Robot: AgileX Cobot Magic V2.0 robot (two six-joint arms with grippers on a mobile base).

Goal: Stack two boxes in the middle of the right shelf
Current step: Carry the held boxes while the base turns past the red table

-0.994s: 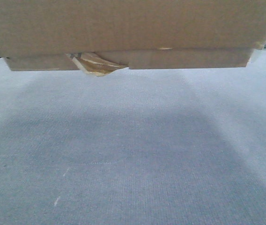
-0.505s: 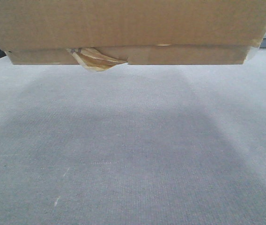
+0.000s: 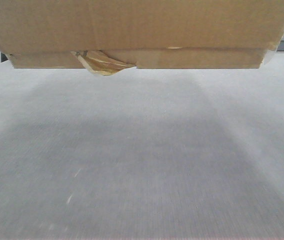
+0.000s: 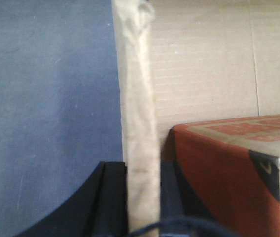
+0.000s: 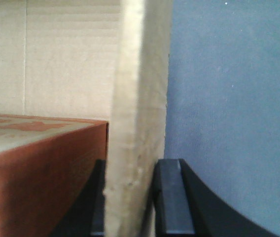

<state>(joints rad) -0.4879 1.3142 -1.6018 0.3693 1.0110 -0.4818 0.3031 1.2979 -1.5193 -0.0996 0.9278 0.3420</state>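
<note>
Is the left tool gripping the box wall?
Yes, the left tool has a dark finger on each side of the box wall.

At the top of the front view the large box (image 3: 132, 22) is held up, torn tape (image 3: 102, 64) hanging from its underside left of centre, grey surface below. In the left wrist view a cardboard wall (image 4: 137, 98) runs up mid-frame, pinched by the left pincer (image 4: 142, 173) at bottom, a carton (image 4: 228, 168) inside at lower right. The right pincer (image 5: 132, 168) pinches the opposite wall (image 5: 140, 89), carton lower left.
</note>
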